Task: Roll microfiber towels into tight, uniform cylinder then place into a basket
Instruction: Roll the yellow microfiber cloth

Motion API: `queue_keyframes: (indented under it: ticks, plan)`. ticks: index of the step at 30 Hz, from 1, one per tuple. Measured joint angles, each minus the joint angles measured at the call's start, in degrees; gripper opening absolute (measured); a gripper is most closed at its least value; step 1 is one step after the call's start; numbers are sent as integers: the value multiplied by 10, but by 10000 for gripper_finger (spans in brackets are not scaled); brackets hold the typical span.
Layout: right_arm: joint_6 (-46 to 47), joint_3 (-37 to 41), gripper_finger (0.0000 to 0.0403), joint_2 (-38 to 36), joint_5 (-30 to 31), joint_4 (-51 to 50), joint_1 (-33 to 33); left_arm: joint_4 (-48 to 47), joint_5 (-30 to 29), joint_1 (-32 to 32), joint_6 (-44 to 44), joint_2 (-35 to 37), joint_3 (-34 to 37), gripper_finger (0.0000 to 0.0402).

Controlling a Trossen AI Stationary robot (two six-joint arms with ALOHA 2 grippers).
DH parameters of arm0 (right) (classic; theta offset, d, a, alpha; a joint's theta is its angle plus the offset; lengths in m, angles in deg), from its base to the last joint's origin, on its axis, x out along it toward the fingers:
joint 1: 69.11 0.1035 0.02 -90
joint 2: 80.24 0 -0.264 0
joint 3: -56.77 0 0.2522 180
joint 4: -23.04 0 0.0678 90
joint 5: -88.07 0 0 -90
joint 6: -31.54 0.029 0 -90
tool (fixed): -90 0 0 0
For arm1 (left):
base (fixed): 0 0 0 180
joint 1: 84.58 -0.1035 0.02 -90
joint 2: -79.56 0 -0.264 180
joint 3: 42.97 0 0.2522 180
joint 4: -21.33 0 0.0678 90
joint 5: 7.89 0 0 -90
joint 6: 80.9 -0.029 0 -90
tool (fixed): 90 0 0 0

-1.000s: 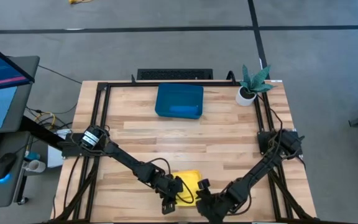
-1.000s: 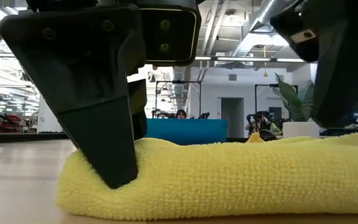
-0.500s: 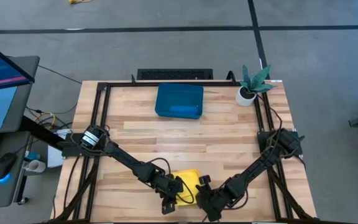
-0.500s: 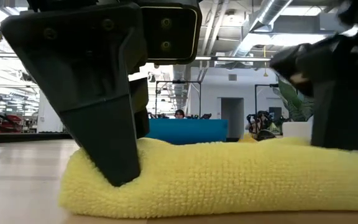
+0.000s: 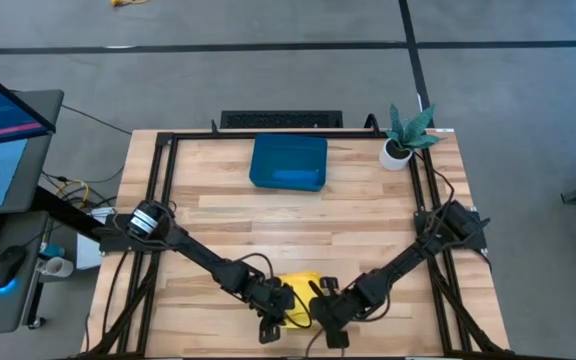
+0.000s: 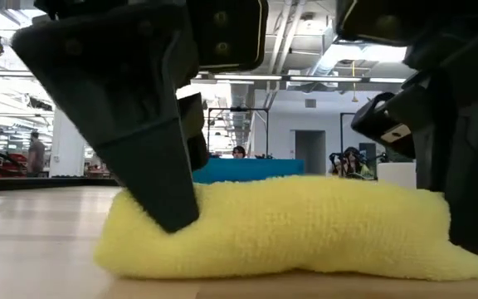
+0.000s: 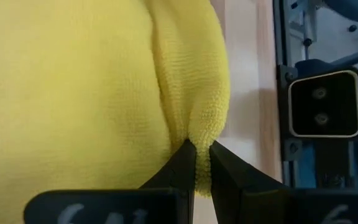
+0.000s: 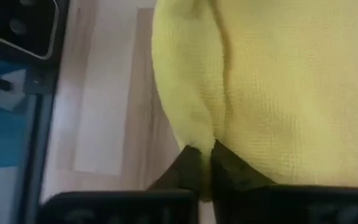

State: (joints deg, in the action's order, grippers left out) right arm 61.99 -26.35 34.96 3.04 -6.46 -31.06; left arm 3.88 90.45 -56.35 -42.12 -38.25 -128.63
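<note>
Right claw (image 5: 320,312) has just swung in and pinched the yellow towel's (image 5: 303,299) right end; left claw (image 5: 279,316) grips the other end, so rolling can start.

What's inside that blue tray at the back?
The dark teal tray holds a lighter blue strip along its near side, probably a rolled blue towel. Whether anything lies beneath it cannot be seen.

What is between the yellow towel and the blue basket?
Only bare wooden table lies between the yellow towel and the blue basket, seen in the high view.
</note>
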Motion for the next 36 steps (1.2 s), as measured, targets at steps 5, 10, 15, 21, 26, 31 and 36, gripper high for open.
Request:
queue_keyframes:
  ticks: [5, 10, 15, 21, 26, 31, 36]
  plan:
    - [27, 0, 24, 1, -61, 17, -13, -27, -37, 5, -22, 16, 0, 20]
    - [67, 1, 20, 3, -114, 38, -26, -68, -98, 19, -52, 36, -1, 20]
    - [111, 1, 14, 4, -140, 41, -41, -76, -168, 49, -120, 58, -1, 20]
    - [131, 1, 14, 4, -142, 46, -57, -79, -249, 97, -227, 67, 0, 22]
    - [137, 1, 14, 4, -142, 51, -67, -104, -257, 112, -240, 64, 0, 30]
    - [137, 1, 14, 4, -142, 50, -67, -110, -254, 109, -232, 64, 0, 45]
    - [137, 2, 14, 4, -148, 48, -66, -114, -247, 101, -221, 64, 0, 87]
